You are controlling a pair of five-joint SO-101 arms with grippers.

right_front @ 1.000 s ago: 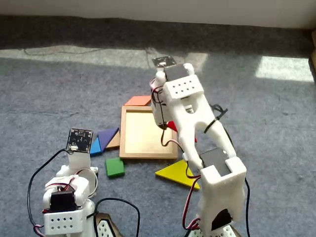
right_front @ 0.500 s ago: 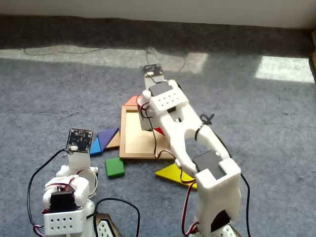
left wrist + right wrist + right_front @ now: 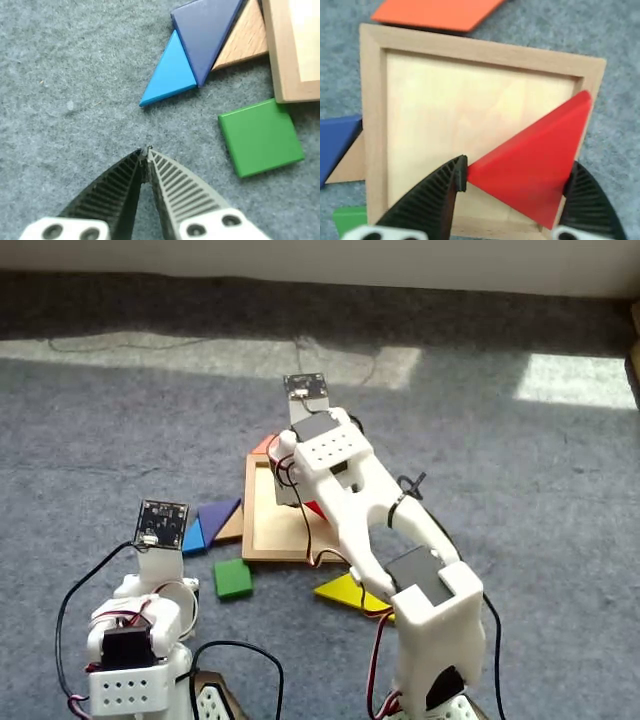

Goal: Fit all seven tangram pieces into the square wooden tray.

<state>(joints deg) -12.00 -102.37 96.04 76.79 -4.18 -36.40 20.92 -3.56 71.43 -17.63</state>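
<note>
1. The right pincer [image 3: 516, 167] is clamped on the red triangle [image 3: 535, 165] and holds it over the floor of the square wooden tray [image 3: 372, 125].
2. The left pincer [image 3: 146, 152] hangs with its tips pressed together above the grey carpet [image 3: 60, 75], near the light blue triangle [image 3: 172, 70] and the green square [image 3: 260, 137].
3. The orange piece [image 3: 437, 12] lies just outside the tray, and the dark blue piece [image 3: 210, 30] touches the light blue one.
4. The yellow triangle [image 3: 345, 592] lies on the carpet beside the right arm.

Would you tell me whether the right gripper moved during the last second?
Yes. The right gripper, holding the red triangle, shifted from the right edge of the wooden tray inward over its floor.
</note>
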